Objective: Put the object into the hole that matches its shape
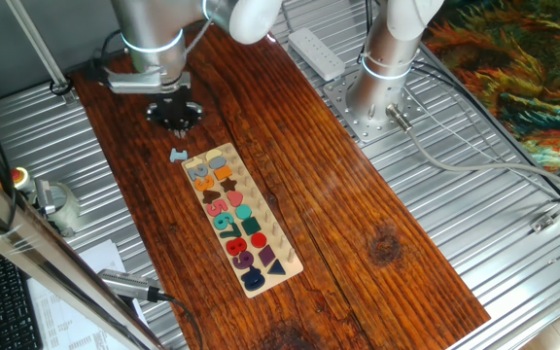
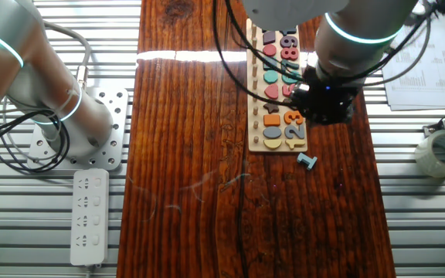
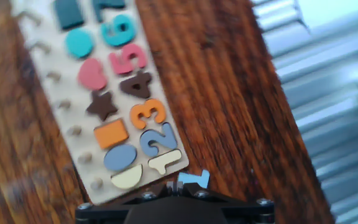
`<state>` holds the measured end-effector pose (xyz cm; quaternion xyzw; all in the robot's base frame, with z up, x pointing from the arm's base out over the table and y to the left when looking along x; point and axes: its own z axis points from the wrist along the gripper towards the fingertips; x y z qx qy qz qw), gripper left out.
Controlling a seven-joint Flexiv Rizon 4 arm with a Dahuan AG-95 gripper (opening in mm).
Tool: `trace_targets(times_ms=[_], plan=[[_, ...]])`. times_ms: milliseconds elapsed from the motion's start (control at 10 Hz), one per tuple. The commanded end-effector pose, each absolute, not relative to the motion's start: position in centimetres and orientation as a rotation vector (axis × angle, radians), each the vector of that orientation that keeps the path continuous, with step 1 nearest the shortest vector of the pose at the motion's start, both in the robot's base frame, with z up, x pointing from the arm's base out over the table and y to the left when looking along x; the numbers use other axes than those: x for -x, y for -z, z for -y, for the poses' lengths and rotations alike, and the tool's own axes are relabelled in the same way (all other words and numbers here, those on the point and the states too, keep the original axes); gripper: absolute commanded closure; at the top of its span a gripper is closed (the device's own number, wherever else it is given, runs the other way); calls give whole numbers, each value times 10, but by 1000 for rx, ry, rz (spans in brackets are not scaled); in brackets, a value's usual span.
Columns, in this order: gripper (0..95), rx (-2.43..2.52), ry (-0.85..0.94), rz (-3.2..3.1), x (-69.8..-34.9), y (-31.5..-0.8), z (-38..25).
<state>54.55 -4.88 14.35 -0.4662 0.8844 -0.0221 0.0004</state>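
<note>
Orange 3 [image 3: 148, 114]: seated in its hole on the board [image 3: 55, 99], between the 4 and 2.
All views: blue piece [image 3: 194, 180] off the board's end.
Gripper [image 1: 174, 114]: near the desk's corner; opening indiscernible.

I count one puzzle board [image 3: 61, 118], one orange 3 [image 3: 148, 114], one loose blue piece [image 3: 193, 180] below my claw.

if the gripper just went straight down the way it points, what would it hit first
Probably the near end of the puzzle board or the small blue piece beside it; the fingers aren't visible, so the exact line is unclear.
</note>
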Motion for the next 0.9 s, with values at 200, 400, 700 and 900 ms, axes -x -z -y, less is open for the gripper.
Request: trace_targets(times_ms=[200,400,700,900], plan=[[950,492,93,-3089,-545,-144,50],[950,175,66,-3126,-545,-144,50],[950,62,-42,-3139,-527,-145,67],[950,32,-21,-3143,-511,-140,72]])
